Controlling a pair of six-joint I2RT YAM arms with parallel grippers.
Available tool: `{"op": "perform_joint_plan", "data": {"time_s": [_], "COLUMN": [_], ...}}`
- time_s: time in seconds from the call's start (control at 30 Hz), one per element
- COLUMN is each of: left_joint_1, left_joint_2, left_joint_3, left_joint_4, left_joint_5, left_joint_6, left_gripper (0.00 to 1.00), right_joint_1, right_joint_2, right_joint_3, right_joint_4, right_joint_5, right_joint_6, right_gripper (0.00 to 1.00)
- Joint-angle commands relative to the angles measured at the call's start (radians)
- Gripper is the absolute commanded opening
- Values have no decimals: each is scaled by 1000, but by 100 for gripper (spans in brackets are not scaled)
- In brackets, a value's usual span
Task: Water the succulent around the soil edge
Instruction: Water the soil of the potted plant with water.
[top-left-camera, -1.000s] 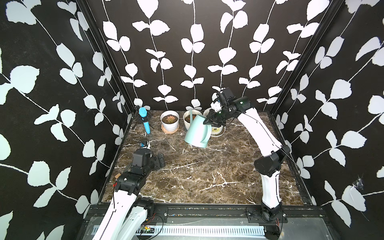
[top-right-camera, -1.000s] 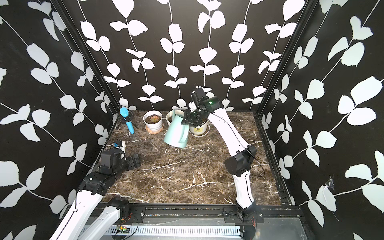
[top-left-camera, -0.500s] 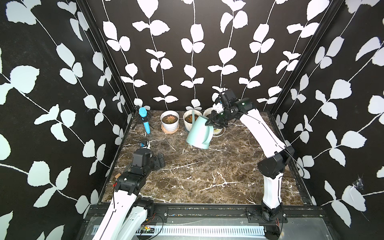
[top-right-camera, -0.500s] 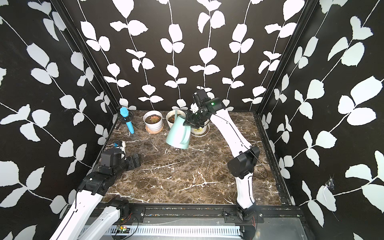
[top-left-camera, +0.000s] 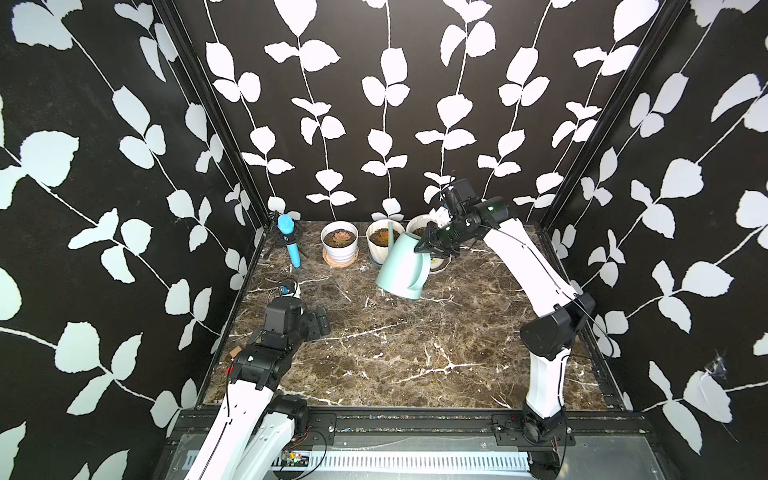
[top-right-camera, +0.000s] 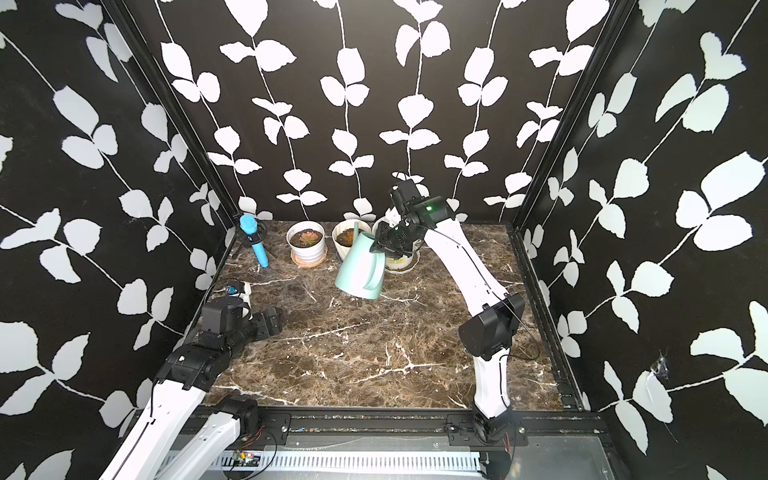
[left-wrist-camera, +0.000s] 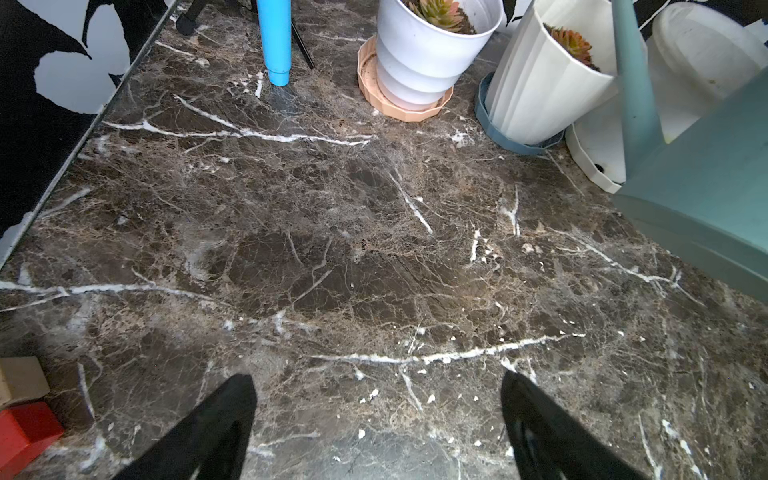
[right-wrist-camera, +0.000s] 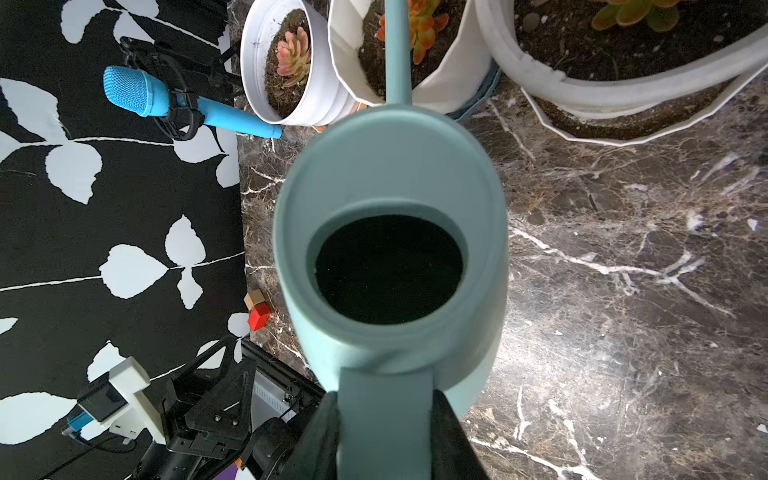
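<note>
A pale teal watering can (top-left-camera: 401, 266) hangs tilted above the marble, just in front of the pots. My right gripper (right-wrist-camera: 384, 415) is shut on its handle; in both top views that gripper (top-right-camera: 384, 245) sits at the can's upper rear. The thin spout (right-wrist-camera: 397, 50) reaches over the rim of the ribbed white middle pot (top-left-camera: 384, 239), above the soil beside its orange-green succulent (right-wrist-camera: 419, 25). No water shows. My left gripper (left-wrist-camera: 378, 386) is open and empty, low over the table at the front left (top-left-camera: 318, 322).
A white pot on a peach saucer (top-left-camera: 339, 245) holds a pink succulent (right-wrist-camera: 293, 56). A wide white pot (right-wrist-camera: 623, 62) stands behind the can. A blue microphone (top-left-camera: 289, 241) on a stand is at the back left. A red block (right-wrist-camera: 259, 316) lies by the left wall.
The right arm's elbow has swung right and the can has shifted slightly right. The left arm has not moved.
</note>
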Motion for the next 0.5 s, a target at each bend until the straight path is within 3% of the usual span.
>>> {"op": "perform_joint_plan", "data": {"time_s": [0.0, 0.47], "left_joint_1": [-4, -4], "left_joint_2": [-6, -3], "left_joint_3": [-6, -7], "left_joint_4": [5, 6], "left_joint_5": [-2, 0], "left_joint_6": [5, 4], "left_gripper": [93, 93], "right_joint_1": [-14, -26], "right_joint_2": [-69, -114], "right_joint_3": [-32, -88], "right_joint_4": [66, 81], "right_joint_5": [-17, -20], "right_joint_6": [2, -4], "right_gripper": [0, 0]}}
